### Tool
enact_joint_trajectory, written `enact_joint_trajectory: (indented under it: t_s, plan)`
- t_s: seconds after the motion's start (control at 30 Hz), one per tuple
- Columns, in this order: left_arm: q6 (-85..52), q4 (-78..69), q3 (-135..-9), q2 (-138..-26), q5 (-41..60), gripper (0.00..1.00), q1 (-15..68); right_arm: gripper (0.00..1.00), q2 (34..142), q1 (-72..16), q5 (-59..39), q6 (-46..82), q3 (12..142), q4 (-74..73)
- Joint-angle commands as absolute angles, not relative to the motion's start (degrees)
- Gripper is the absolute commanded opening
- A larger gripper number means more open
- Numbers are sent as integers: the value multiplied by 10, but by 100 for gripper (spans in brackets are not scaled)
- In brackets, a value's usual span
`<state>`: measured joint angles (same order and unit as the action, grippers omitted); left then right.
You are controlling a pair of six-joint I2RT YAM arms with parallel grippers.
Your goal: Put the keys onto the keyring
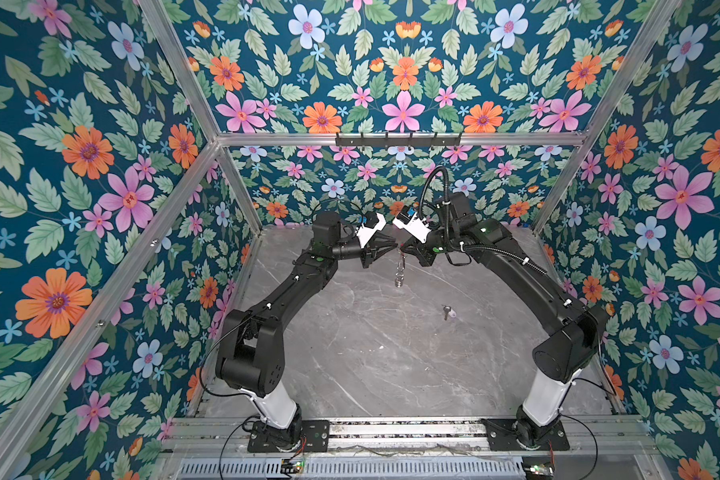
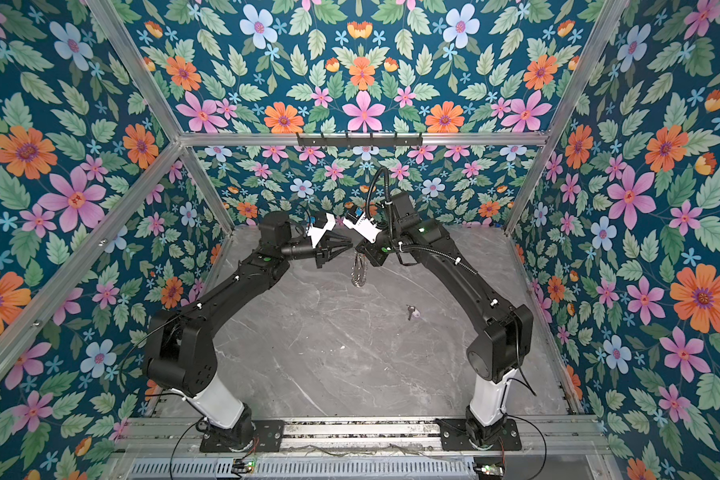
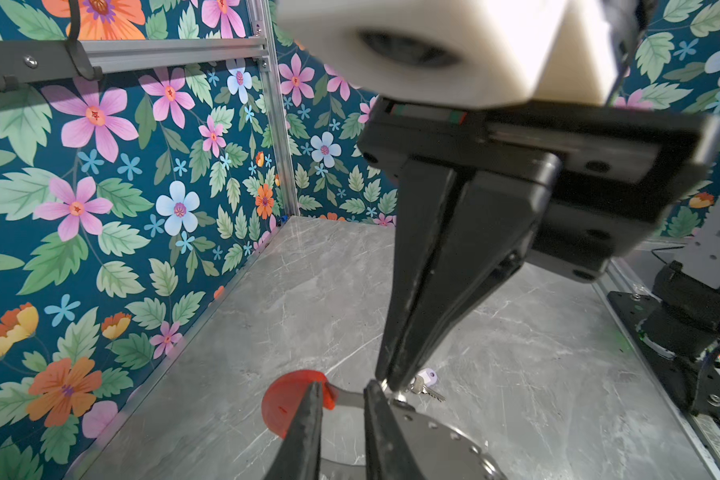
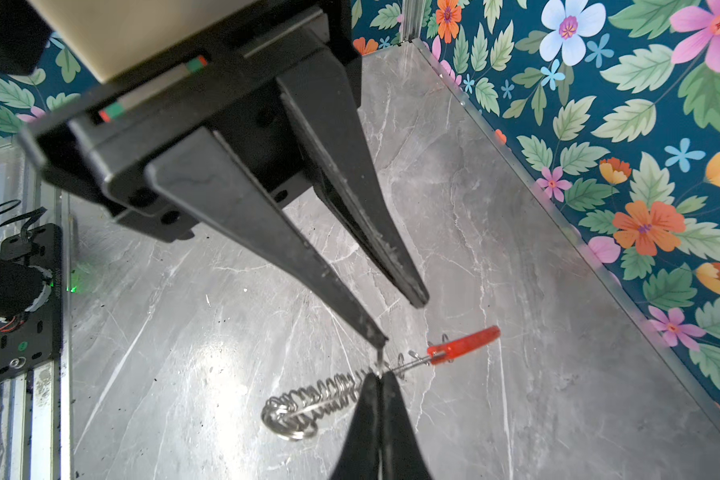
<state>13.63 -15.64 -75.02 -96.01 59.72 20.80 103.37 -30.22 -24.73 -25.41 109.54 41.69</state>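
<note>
The keyring (image 1: 399, 272) hangs in the air at the back middle, above the grey marble table (image 1: 371, 353). Its small silver rings (image 4: 308, 403) bunch along the wire, and its red section (image 4: 462, 345) sticks out at one end. My right gripper (image 4: 379, 376) is shut on the wire next to the red section. From the left, my left gripper (image 3: 344, 388) meets it with jaws slightly apart, straddling the wire between the red section (image 3: 287, 399) and the right fingertips. One left fingertip (image 4: 379, 343) touches the wire. The key (image 1: 447, 311), with its pale lavender tag, lies on the table to the right.
A black hook rail (image 1: 398, 139) is fixed to the back frame bar above the arms. Flowered walls close the table in at the left, back and right. The two arm bases (image 1: 285, 432) stand on the front rail.
</note>
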Motion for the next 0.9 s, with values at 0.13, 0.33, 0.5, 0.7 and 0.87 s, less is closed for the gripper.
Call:
enact_joint_trajectory:
  t_s: [0.13, 0.33, 0.5, 0.7, 0.87]
  plan:
    - [129, -155, -755, -967, 621, 22, 210, 0, 1028, -306, -258, -263, 1099, 394]
    - [119, -155, -754, -971, 629, 25, 211, 0, 1027, -306, -254, -263, 1099, 394]
    - [120, -147, -753, -969, 631, 32, 211, 0, 1027, -306, -250, -265, 1098, 392]
    - [115, -145, -756, -971, 641, 25, 211, 0, 1026, -307, -259, -259, 1099, 386]
    - [105, -146, -761, -977, 657, 21, 211, 0, 1024, -309, -258, -257, 1098, 382]
